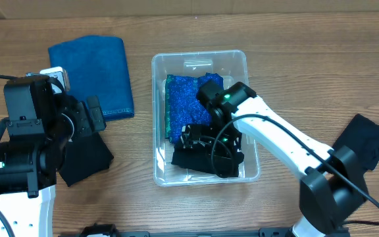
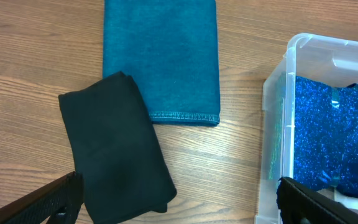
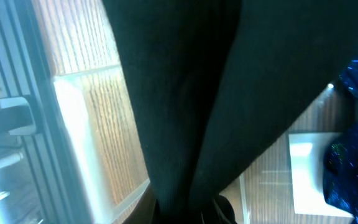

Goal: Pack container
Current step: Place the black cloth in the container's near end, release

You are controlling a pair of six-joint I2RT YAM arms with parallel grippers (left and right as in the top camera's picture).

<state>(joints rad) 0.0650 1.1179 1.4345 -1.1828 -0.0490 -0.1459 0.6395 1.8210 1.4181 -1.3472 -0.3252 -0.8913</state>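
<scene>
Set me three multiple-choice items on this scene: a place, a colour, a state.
1. The sparkly blue cloth lies: A) in the container B) on a shelf C) on the floor.
2. The folded towel on the table is: A) red B) white C) blue.
3. The left gripper is: A) shut on the towel B) open C) shut on a cup.
A, it lies within the clear walls; C, the overhead view shows it blue; B, its fingers stand wide apart, empty.

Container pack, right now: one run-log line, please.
phase=placing | right gripper=shut on black cloth, inside container | sparkly blue cloth=in container | left gripper=open | on table=teal towel, folded black garment
</scene>
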